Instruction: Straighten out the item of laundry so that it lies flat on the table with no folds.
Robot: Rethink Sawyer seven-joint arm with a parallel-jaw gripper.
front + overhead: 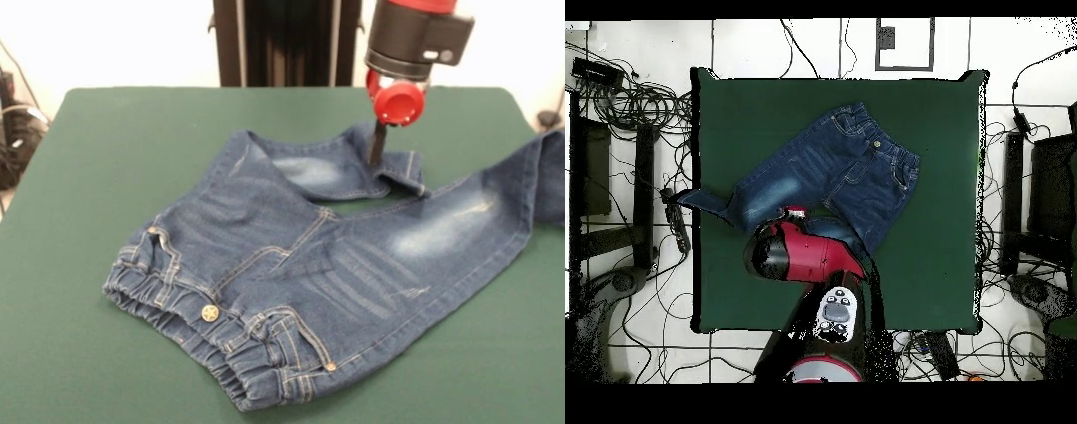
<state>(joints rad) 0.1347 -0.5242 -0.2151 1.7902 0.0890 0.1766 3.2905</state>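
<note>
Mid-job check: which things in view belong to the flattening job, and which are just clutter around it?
Job:
jeans, one leg folded back
green table
gripper, down at the folded leg

Clutter:
cables on the floor
dark boxes beside the table

Bright, even light, soft shadows (faint under the jeans), washed-out white backdrop beyond the table.
</note>
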